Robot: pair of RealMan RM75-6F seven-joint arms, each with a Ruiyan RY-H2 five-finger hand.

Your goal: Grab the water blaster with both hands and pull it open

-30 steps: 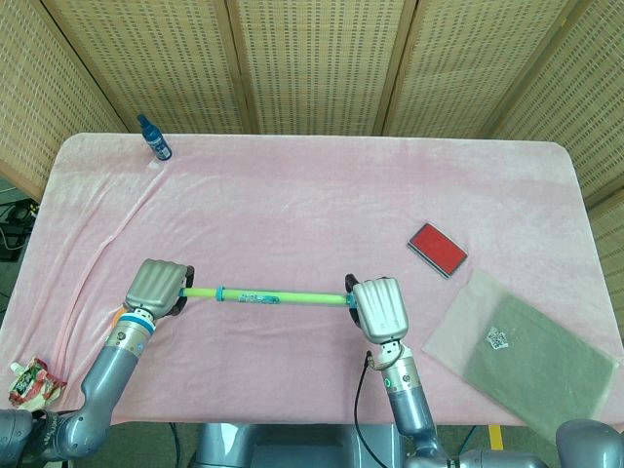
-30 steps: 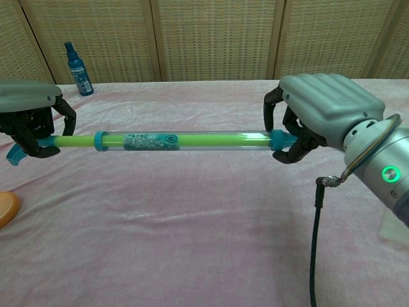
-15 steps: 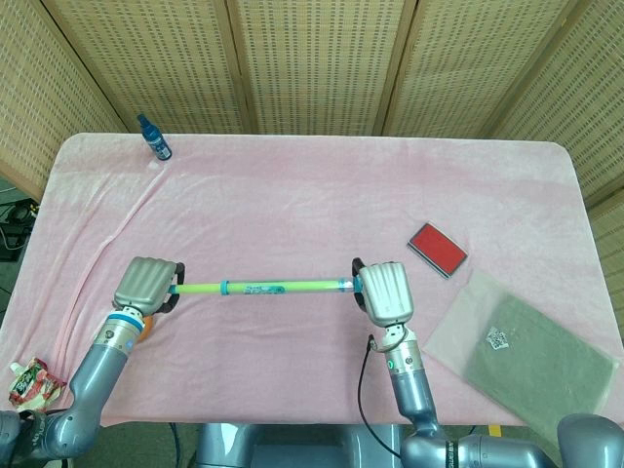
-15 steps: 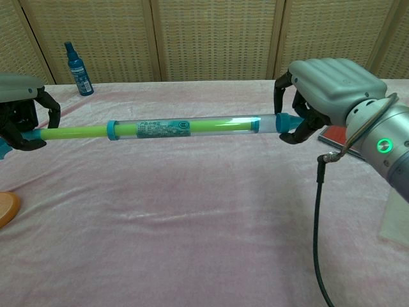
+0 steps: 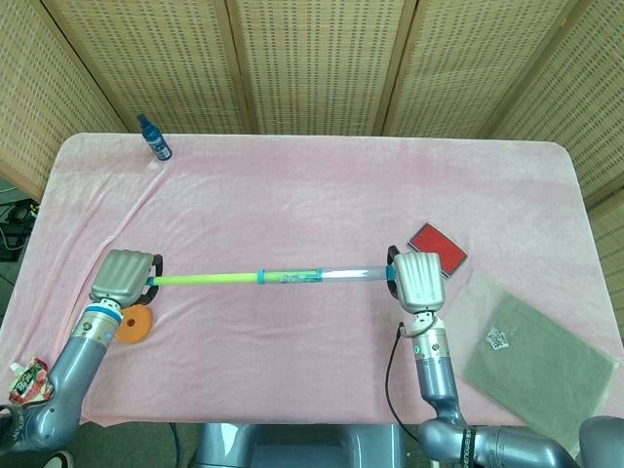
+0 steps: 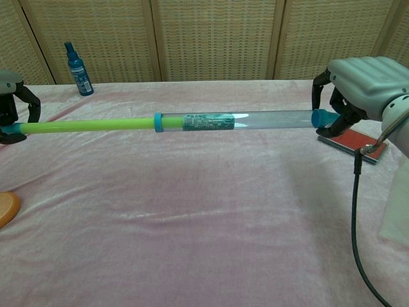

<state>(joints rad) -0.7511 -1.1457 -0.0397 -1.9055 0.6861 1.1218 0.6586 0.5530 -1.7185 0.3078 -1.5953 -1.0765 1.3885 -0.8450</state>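
The water blaster (image 5: 292, 276) (image 6: 211, 120) is a clear tube with blue caps and a long green plunger rod (image 6: 89, 125) drawn far out to the left. It hangs level above the pink tablecloth (image 5: 312, 195). My left hand (image 5: 122, 276) (image 6: 9, 105) grips the rod's handle end at the left. At the tube's blue right end, my right hand (image 5: 419, 280) (image 6: 364, 83) holds on, fingers curled around it.
A blue spray bottle (image 5: 153, 137) stands at the back left corner. A red flat box (image 5: 437, 248) lies just behind my right hand. An orange disc (image 5: 136, 324) lies under the left hand, a plastic-bagged grey cloth (image 5: 522, 356) at the right, a snack packet (image 5: 29, 378) at the left edge.
Both hands have moved apart, left one leftward and right one rightward. The green rod has slid much further out of the clear tube, which is now mostly empty of green.
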